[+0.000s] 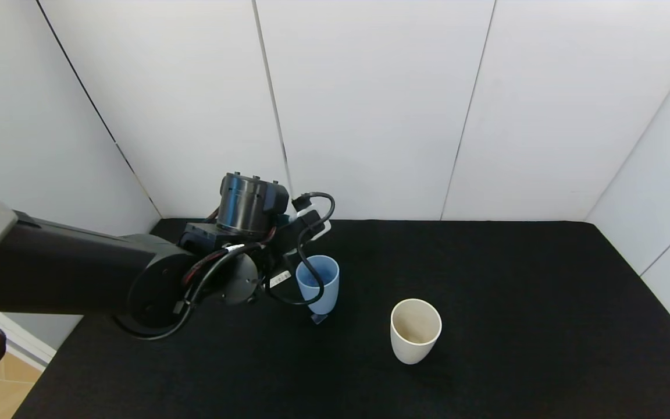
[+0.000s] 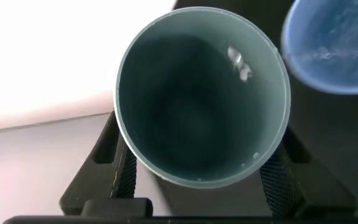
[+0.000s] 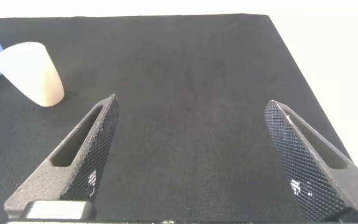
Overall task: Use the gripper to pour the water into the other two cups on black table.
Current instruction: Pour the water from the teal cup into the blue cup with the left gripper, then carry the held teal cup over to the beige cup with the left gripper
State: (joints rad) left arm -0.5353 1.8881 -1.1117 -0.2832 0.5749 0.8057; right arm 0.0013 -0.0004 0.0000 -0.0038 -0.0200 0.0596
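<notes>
My left gripper (image 2: 199, 179) is shut on a teal-green tumbler (image 2: 201, 93), its fingers (image 2: 124, 175) on both sides of the body. The left wrist view looks into the tumbler's mouth, where a glint shows; I cannot make out any water. The pale blue cup (image 1: 318, 283) stands on the black table (image 1: 515, 302) right beside the left wrist (image 1: 248, 203), which hides the tumbler in the head view. The blue cup's rim also shows in the left wrist view (image 2: 337, 46). The cream-white cup (image 1: 415, 329) stands upright to the right of it. My right gripper (image 3: 191, 104) is open and empty above the table.
White wall panels (image 1: 370, 105) close the table at the back and on both sides. Looping black cables (image 1: 306, 273) hang from the left wrist in front of the blue cup. In the right wrist view the cream cup (image 3: 33, 71) is at the upper left.
</notes>
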